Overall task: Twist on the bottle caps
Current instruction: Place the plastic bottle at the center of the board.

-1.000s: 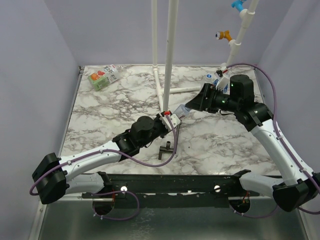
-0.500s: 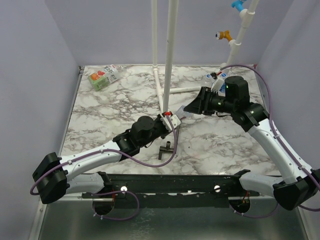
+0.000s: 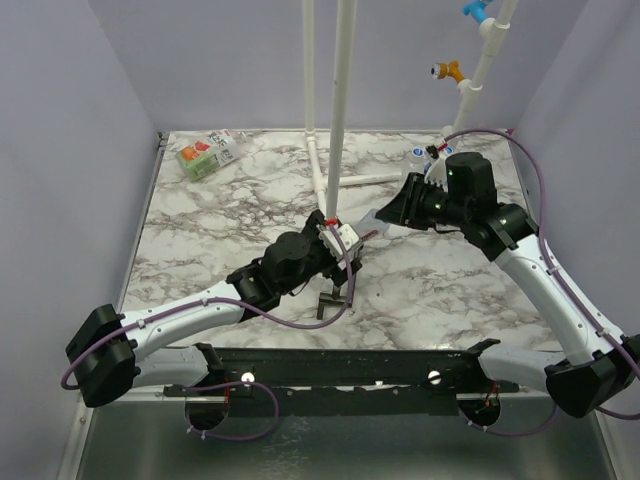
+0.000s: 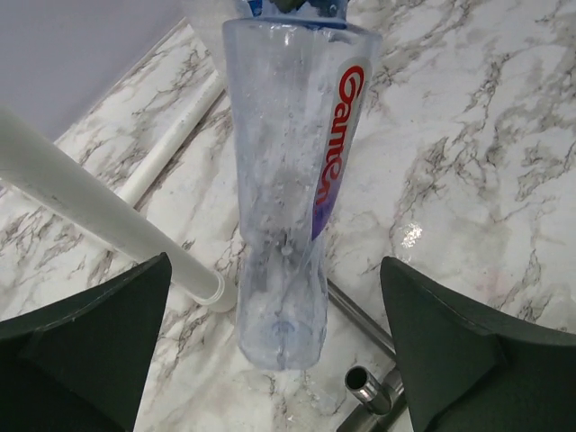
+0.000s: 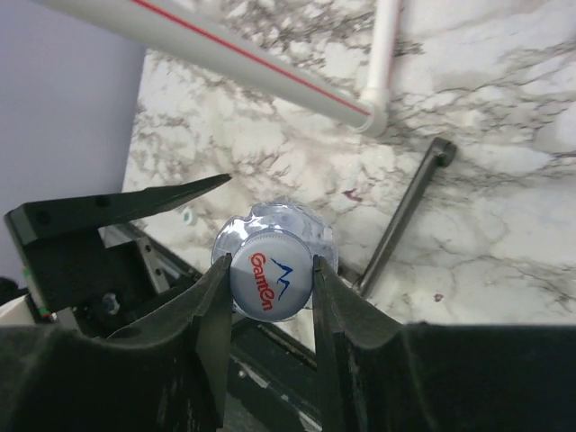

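Note:
A clear bottle with a red "Ganten" label hangs tilted above the marble table, between my two grippers. Its white printed bottle cap sits on the bottle's neck, and my right gripper is shut on it, one finger on each side. The bottle's base points at my left gripper, which stands wide open with its fingers well clear of the bottle on both sides. In the top view the bottle runs between the left gripper and the right gripper.
A black T-shaped metal tool lies under the left gripper. White pipes rise at the back centre, with one lying flat. A package with a green, orange and red label lies back left. More bottles sit behind the right arm.
My left gripper has opened wide and let go of the bottle's body. My right gripper has closed onto the cap.

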Controlling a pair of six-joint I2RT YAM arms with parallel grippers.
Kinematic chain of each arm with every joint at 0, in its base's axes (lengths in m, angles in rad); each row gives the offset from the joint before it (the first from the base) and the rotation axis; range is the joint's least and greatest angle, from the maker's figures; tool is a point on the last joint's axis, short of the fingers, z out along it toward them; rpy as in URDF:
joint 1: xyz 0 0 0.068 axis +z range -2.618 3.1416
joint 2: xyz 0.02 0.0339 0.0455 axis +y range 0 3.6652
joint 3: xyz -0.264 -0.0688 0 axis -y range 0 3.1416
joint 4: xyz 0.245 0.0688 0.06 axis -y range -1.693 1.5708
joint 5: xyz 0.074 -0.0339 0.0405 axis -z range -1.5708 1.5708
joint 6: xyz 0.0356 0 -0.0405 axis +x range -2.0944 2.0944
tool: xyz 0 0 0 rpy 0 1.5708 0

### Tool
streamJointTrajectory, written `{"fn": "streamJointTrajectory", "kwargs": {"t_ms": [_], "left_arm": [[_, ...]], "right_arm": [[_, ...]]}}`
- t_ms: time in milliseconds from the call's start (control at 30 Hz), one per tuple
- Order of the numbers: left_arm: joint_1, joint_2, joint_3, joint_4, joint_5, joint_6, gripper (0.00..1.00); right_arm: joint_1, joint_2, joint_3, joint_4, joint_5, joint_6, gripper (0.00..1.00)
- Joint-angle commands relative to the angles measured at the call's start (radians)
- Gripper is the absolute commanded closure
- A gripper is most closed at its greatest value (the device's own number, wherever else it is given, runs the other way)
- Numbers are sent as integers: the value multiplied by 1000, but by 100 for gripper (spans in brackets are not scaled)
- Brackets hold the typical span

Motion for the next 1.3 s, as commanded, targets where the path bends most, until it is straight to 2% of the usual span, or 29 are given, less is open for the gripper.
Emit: {"fn": "streamJointTrajectory", "kwargs": {"t_ms": [0, 367, 567, 933, 1267], "left_arm": [[8, -27, 17, -26, -117, -110, 1], [60, -137, 108, -255, -310, -292, 1], [110, -235, 99, -306, -340, -356, 1], [147, -324, 87, -362, -317, -366, 1], [159, -332, 82, -374, -306, -363, 1]], "right_arm": [[4, 33, 90, -90, 225, -65, 96], [9, 239, 179, 36, 485, -212, 99], [41, 410, 282, 94, 625, -313, 100], [64, 655, 434, 134, 690, -407, 99], [63, 737, 492, 117, 680, -434, 94]]}}
